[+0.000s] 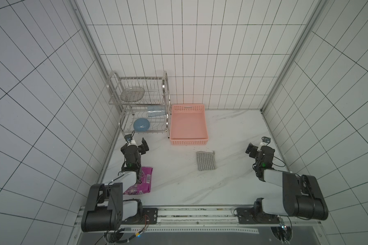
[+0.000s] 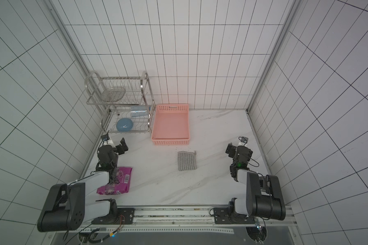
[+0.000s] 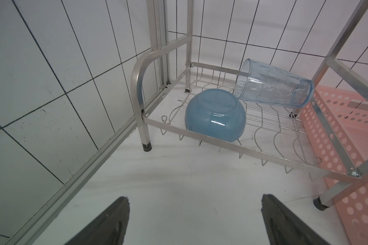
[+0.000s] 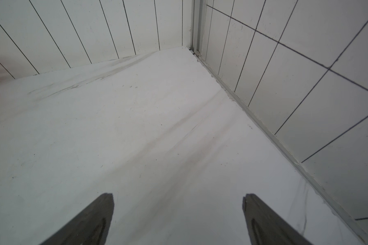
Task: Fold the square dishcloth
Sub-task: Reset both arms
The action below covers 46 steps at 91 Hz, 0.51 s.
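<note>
Grey striped dishcloth (image 1: 206,161) lies flat in the open middle of the desk (image 1: 179,186), near the pink basket (image 1: 188,141), touched by nothing. Left arm (image 1: 132,154) and right arm (image 1: 262,156) stand at the two sides, jaws spread wide and empty, probably so each can reach one edge. Purple packet (image 1: 145,180) lies well apart, beside the left arm.

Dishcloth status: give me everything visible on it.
The square dishcloth is a grey, fluffy-looking ribbed cloth with thin whitish stripes and rounded corners; a small loop seems to stick out at one far corner. It lies flat on the marble table, nearer the robot than the pink basket and apart from it. Nothing but the table touches it; the left gripper and right gripper are open, off to either side.
</note>
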Each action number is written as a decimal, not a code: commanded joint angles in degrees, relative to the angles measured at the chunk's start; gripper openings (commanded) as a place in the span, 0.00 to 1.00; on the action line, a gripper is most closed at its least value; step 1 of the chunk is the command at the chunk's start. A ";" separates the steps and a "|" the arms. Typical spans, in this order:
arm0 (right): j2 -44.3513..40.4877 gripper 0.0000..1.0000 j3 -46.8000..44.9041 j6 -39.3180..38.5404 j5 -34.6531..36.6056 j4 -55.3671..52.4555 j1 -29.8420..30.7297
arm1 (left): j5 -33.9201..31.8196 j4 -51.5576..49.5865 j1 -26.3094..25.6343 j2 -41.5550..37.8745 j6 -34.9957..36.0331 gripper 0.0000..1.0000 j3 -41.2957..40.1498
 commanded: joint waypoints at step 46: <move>6.87 0.99 5.18 -1.67 -7.33 2.59 -1.21 | 4.97 6.77 -2.21 15.38 1.63 0.98 7.53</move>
